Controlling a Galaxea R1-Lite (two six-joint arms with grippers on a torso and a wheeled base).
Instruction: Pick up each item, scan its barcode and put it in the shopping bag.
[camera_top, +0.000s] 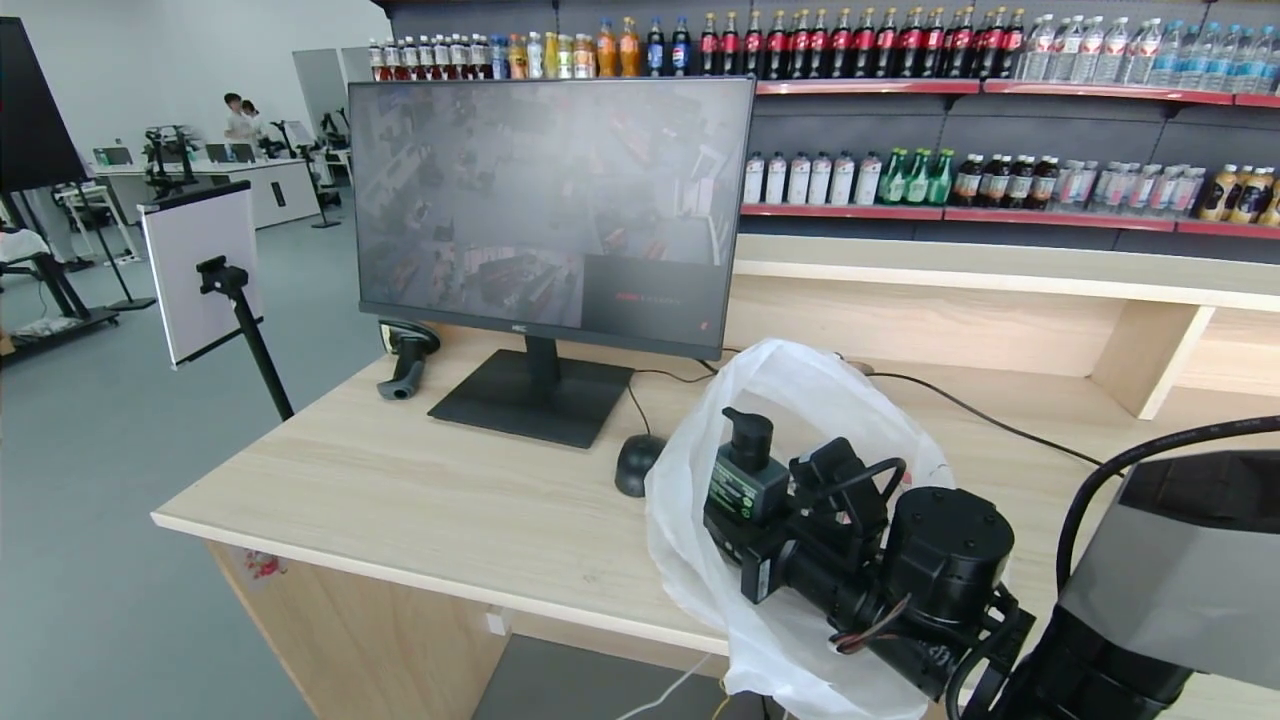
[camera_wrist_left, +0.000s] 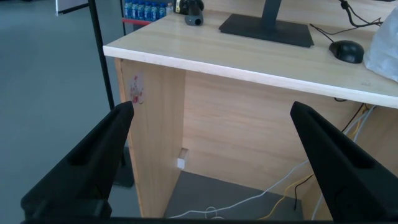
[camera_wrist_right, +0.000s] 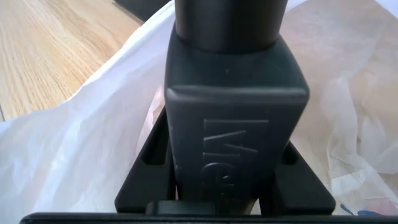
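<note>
Right jaws clamp the pump bottle (camera_top: 746, 486) between them inside the shopping bag (camera_top: 688, 545).

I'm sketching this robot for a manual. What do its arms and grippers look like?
The right arm is black with a round, drum-shaped joint; behind it sits a grey shell. A thick black cable arcs over it, and thin red wires loop near the wrist. The left gripper has two matte black fingers, wedge-shaped and tapering to the tips.
</note>
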